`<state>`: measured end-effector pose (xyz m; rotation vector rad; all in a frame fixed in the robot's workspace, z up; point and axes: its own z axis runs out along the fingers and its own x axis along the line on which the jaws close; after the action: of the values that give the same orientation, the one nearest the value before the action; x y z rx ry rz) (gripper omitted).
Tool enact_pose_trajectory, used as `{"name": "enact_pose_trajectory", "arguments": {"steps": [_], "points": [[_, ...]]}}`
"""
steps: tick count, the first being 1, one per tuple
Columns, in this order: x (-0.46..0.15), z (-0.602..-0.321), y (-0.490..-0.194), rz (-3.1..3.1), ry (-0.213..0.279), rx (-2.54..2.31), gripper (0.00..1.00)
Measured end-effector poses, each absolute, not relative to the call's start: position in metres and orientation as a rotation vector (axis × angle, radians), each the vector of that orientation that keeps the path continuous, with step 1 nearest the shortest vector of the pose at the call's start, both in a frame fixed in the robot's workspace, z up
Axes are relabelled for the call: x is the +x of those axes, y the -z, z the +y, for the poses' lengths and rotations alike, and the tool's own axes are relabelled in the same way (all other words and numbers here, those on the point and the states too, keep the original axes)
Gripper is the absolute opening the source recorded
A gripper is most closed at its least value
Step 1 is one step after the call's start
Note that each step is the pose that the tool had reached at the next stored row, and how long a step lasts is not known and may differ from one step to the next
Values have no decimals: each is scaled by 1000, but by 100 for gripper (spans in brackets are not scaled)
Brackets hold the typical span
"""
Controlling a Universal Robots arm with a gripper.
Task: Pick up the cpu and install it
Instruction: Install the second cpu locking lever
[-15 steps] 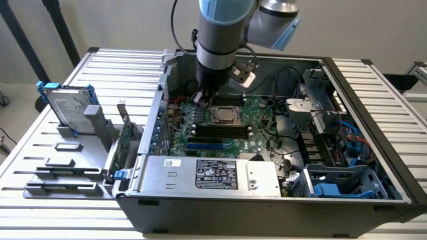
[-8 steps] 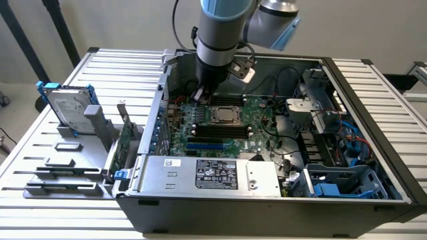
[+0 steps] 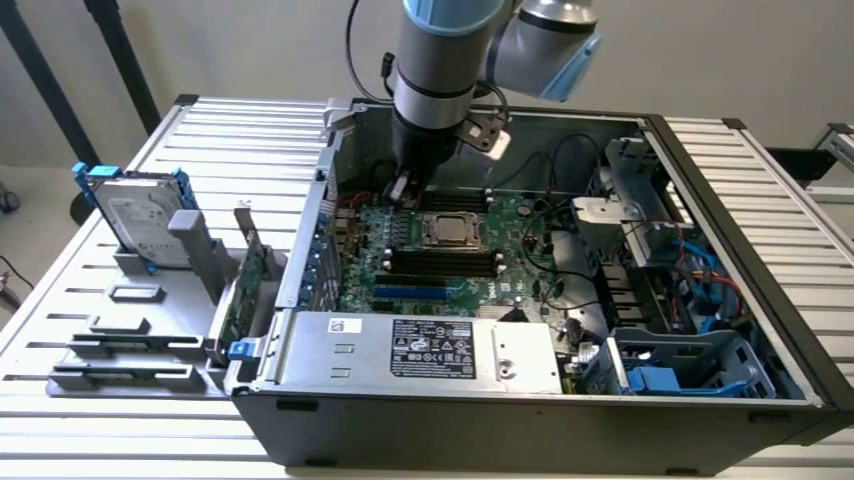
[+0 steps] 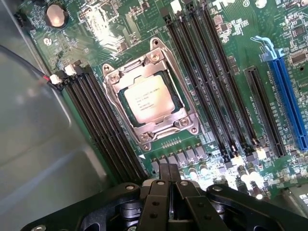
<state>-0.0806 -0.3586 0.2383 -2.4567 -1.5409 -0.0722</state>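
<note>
One cpu (image 4: 150,99) sits flat in its socket frame (image 4: 111,83) on the motherboard (image 3: 461,275), so it looks installed. Gripper (image 4: 169,179) hangs just above the board beside the socket, fingers pressed together, holding nothing.

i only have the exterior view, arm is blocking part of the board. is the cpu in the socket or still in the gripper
Observer: In the wrist view the cpu lies flat inside the socket frame, silver top up.
Operator: gripper carrying anything
Observer: The gripper has its fingers closed together with nothing between them.
Operator: what sits right beside the socket
Observer: Black memory slots run along both sides of the frame, all unfilled, and a blue slot lies farther out.
</note>
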Motion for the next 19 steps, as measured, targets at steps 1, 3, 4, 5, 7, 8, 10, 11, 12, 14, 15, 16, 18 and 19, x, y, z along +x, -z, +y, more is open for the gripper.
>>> {"name": "enact_pose_trajectory", "arguments": {"steps": [1,3,4,5,7,8,10,11,12,14,15,16,18,19], "points": [[-81,-358,-238,-1554,71,-2451,11],[-81,-358,-239,-1580,69,-2440,11],[-81,-358,-239,-1592,69,-2434,11],[-81,-358,-239,-1605,69,-2427,11],[-81,-358,-240,-1631,70,-2413,11],[-81,-358,-240,-1644,71,-2406,11],[-81,-358,-241,-1669,74,-2392,11],[-81,-358,-241,-1682,76,-2385,11],[-81,-358,-241,-1695,77,-2378,11],[-81,-358,-241,-1721,81,-2364,11],[-81,-357,-241,-1734,83,-2357,11],[-81,-357,-241,-1747,85,-2350,11],[-81,-357,-241,-1772,90,-2337,11],[-81,-357,-241,-1785,93,-2331,11]]}}
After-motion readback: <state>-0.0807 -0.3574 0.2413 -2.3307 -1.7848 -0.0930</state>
